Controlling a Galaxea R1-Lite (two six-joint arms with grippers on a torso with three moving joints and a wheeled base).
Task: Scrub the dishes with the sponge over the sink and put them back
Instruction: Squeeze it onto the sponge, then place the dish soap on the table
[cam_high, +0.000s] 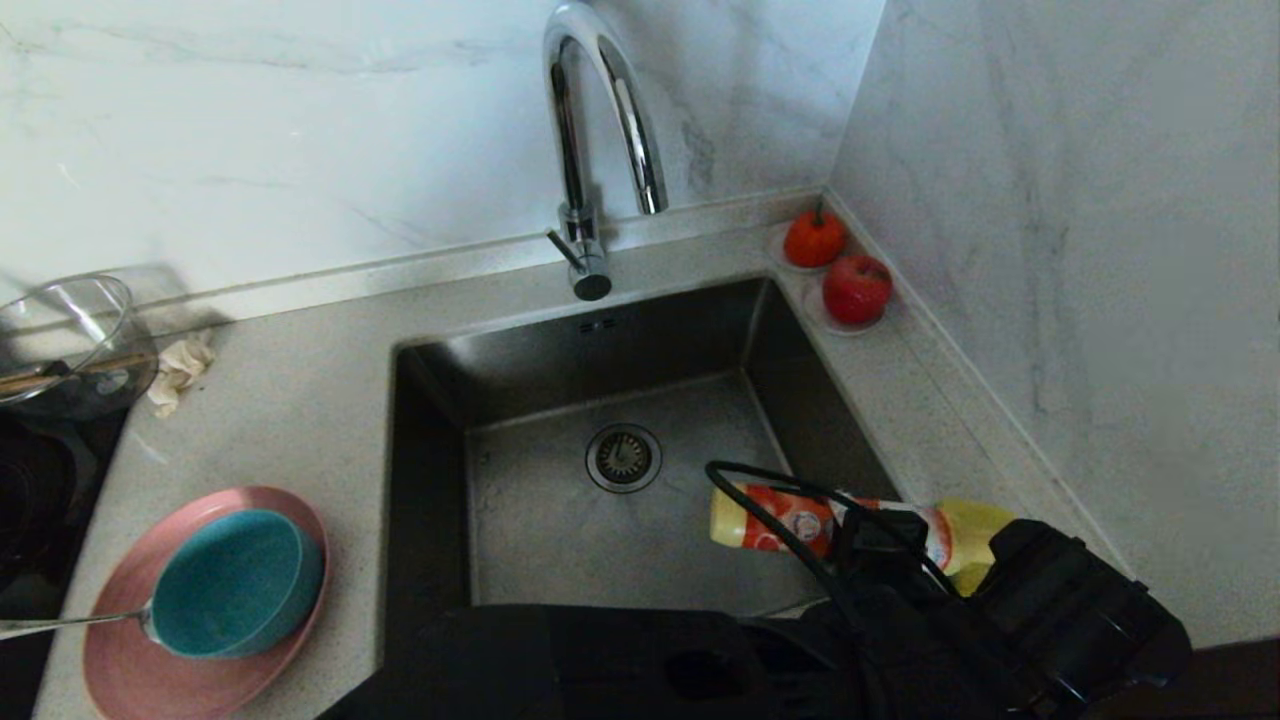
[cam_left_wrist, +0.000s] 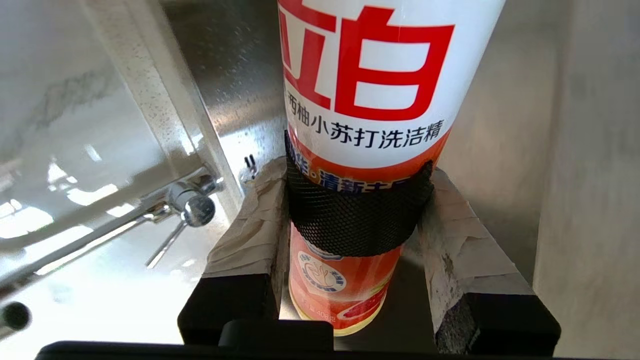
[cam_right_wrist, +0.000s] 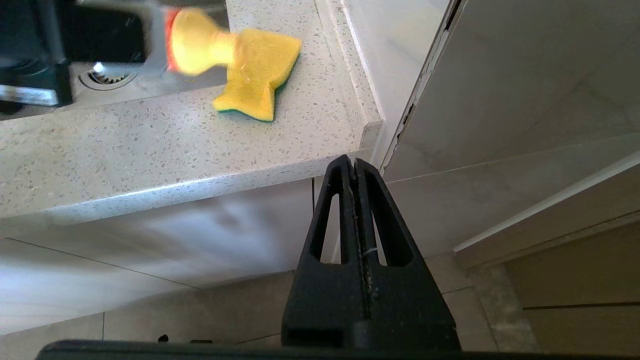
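Only the left wrist view showed the left gripper (cam_left_wrist: 350, 220) fingers clamping the orange-and-white detergent bottle (cam_left_wrist: 370, 100) (head view hid them); right gripper (cam_right_wrist: 356, 167) fingers pressed together, empty.

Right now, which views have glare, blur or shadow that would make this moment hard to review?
Head view: evenly lit and sharp; the robot's dark body masks the sink's near edge. Left wrist view: strong glare washes out the counter beside the tap, while the detergent bottle between the left gripper's pads reads crisply. Right wrist view: the bottle's yellow end is blurred over the sponge; the right gripper is sharp.
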